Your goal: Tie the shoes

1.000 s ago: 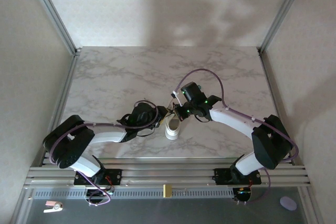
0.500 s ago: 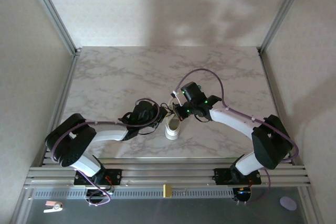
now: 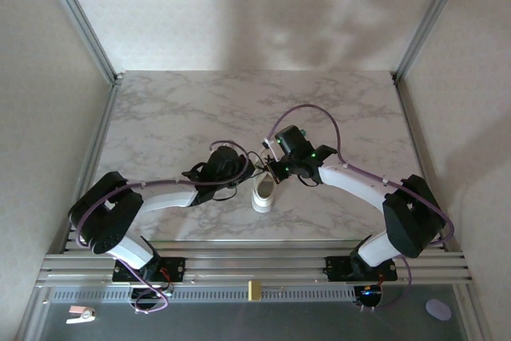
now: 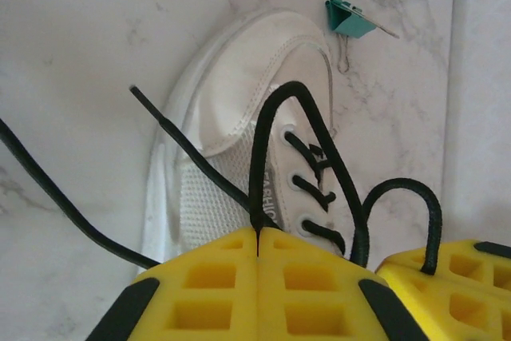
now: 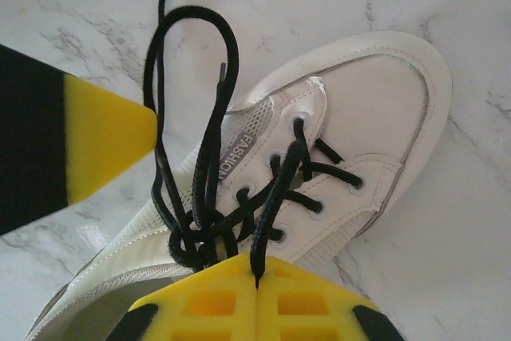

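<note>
From above, the white sneaker [image 3: 262,196] rests on the marble table [image 3: 176,109] directly beneath and between the left tool [image 3: 244,168] and right tool [image 3: 270,172], about equally near each, with bare marble beyond either tool. At the left wrist, the yellow pads are pinched on a black lace loop [image 4: 275,117], with the sneaker's length running straight ahead toward a green clip [image 4: 350,17]. At the right wrist, the pads are clamped on a lace strand [image 5: 275,197], the toe lying ahead and rightward, so tightening likely means pulling outward.
</note>
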